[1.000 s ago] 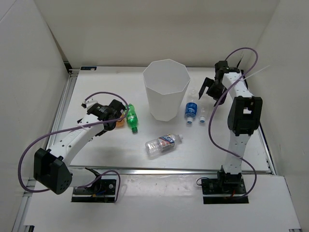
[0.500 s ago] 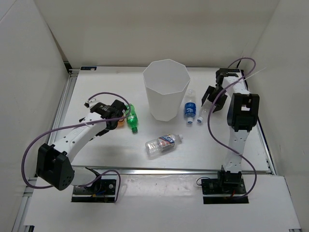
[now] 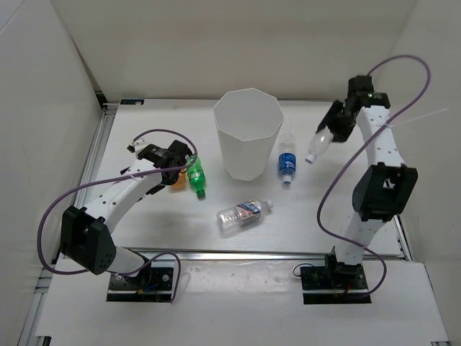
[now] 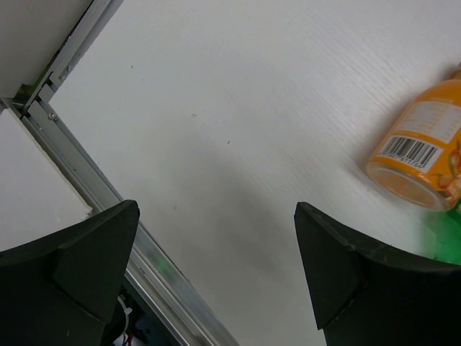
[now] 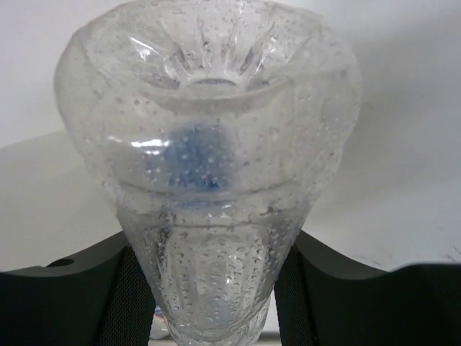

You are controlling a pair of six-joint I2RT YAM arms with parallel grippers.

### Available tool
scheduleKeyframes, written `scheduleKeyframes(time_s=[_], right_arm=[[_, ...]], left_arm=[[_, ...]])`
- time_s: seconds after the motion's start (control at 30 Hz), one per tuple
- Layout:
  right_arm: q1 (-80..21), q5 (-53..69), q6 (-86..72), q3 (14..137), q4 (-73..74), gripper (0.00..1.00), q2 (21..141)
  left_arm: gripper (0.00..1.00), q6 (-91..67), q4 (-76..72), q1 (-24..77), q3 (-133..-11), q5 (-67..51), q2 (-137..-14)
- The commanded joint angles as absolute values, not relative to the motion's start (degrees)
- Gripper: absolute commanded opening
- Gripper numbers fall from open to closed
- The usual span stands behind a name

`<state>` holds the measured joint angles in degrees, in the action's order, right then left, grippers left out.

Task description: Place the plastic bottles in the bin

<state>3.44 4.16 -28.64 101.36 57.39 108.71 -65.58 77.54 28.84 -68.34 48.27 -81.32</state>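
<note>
— Top view first. Right pincer (image 3: 330, 133)?

— Clamped on a clear bottle (image 3: 317, 146), held off the worktop (image 3: 144, 223), tilted, white cap (image 3: 310, 158) lowest. Right of the bin (image 3: 248, 91), not over it.

— Left pincer (image 3: 181, 167)?

— Wide open, gripping nothing, well above the worktop left of the bin. Green bottle (image 3: 196, 175) just beside it, lying flat. Orange bottle (image 3: 175, 184) mostly hidden under the pincer; probably side by side with the green, hard to be sure.

— Other bottles?

— Two more, both blue-labelled and lying down: far bottle (image 3: 287, 164) just right of the bin's foot, near bottle (image 3: 245, 214) in front of the bin, towards the arm bases.

— Left wrist view?

— Two black fingers (image 4: 72, 274) spread far apart, white worktop between. Orange bottle at the right edge, on its side, base nearest, barcode showing; a sliver of green below it. Metal rail (image 4: 94, 187) along the worktop's edge at left.

— Right wrist view?

— Filled by the clear bottle, ribbed base uppermost, droplets on the inside wall. Narrower part pinched between the black fingers low in frame, one each side, both touching.
</note>
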Motion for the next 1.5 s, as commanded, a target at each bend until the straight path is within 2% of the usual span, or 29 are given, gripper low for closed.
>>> scheduleKeyframes(time_s=[0.0,0.13,0.27,0.4,0.47,0.53,0.57,0.63,0.77,0.87,0.93,1.0,1.03,1.2,1.47], right_arm=[[-0.61,8.78,-30.75,115.1,58.53,0.34,101.08],[-7.97,8.8,-32.87,129.88,58.37,0.34,101.07],[-14.83,6.77,-34.01,132.28,51.7,0.36,101.6],[-19.68,7.47,-35.33,137.09,47.72,0.38,107.74],[-21.7,7.47,-35.33,140.52,47.2,0.46,111.79],[-22.41,7.47,-35.33,140.02,47.2,0.62,113.02],[-22.93,6.95,-35.33,139.14,47.2,0.82,113.03],[-22.94,5.63,-35.33,135.55,47.2,0.99,111.28],[-21.37,6.24,-36.64,132.71,48.33,0.99,108.02],[-19.7,4.5,-36.65,131.84,49.74,0.99,104.25],[-17.41,-0.95,-38.05,126.5,50.36,0.99,99.87],[-11.99,-0.27,-41.91,117.48,50.36,0.99,96.87],[-10.13,3.56,-41.92,115.07,50.36,0.99,96.86],[-4.93,7.2,-40.27,103.81,49.67,0.99,98.69],[-4.92,11.33,-32.79,99.84,48.0,0.99,110.73]], left_arm=[[1.0,-66.53,80.68,28.65,-71.36,50.1,-80.51],[1.0,-65.92,80.68,28.65,-71.37,49.58,-81.03],[1.0,-61.45,78.23,28.65,-71.37,47.21,-80.43],[1.0,-55.91,75.15,28.65,-71.98,45.26,-78.49],[1.0,-54.07,74.54,28.65,-72.51,45.26,-76.83],[1.0,-53.18,73.31,28.65,-72.51,45.26,-74.89],[1.0,-51.61,70.86,28.65,-72.51,45.26,-71.92],[1.0,-50.11,67.78,28.04,-71.98,44.21,-68.13],[1.0,-46.0,59.17,24.35,-67.69,39.65,-57.51],[1.0,-42.8,52.92,21.63,-64.26,34.55,-55.37],[1.0,-42.8,52.91,20.84,-63.63,34.02,-55.37],[1.0,-43.85,53.87,20.21,-64.42,33.31,-57.91],[1.0,-43.86,54.57,20.21,-65.21,32.61,-58.53],[1.0,-41.75,51.51,20.21,-65.21,29.88,-59.15],[1.0,-38.5,51.59,20.21,-66.45,26.72,-61.17]])
